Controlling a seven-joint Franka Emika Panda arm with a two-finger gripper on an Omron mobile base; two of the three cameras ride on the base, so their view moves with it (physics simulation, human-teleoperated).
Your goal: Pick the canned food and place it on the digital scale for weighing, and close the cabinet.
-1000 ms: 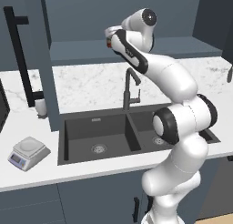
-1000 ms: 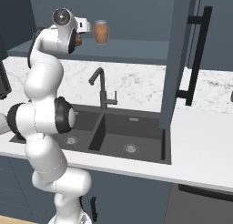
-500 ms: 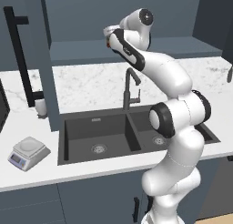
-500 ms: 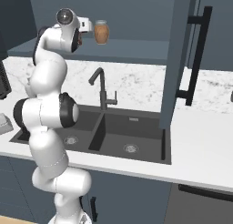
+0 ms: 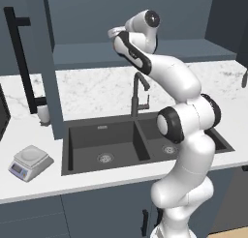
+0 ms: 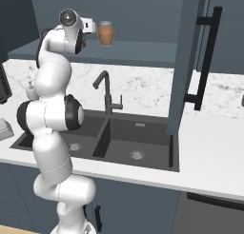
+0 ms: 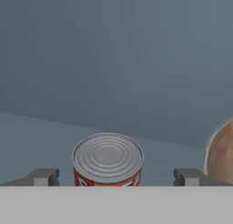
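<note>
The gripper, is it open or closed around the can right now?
Open. In the hand view the gripper has its fingertips spread wide on either side of the upright canned food, neither touching it.

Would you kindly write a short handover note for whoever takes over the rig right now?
Gripper: open, up inside the cabinet, with one of its fingers on each side of the can and neither touching it.
Can: upright on the cabinet shelf, not grasped. A tan jar stands just beside it.
Scale: on the counter left of the sink, nothing on its plate.
Cabinet: both doors open.
Done: the hand is lined up on the can.
Left: shut the fingers on the can, carry it to the scale, then close both doors.
</note>
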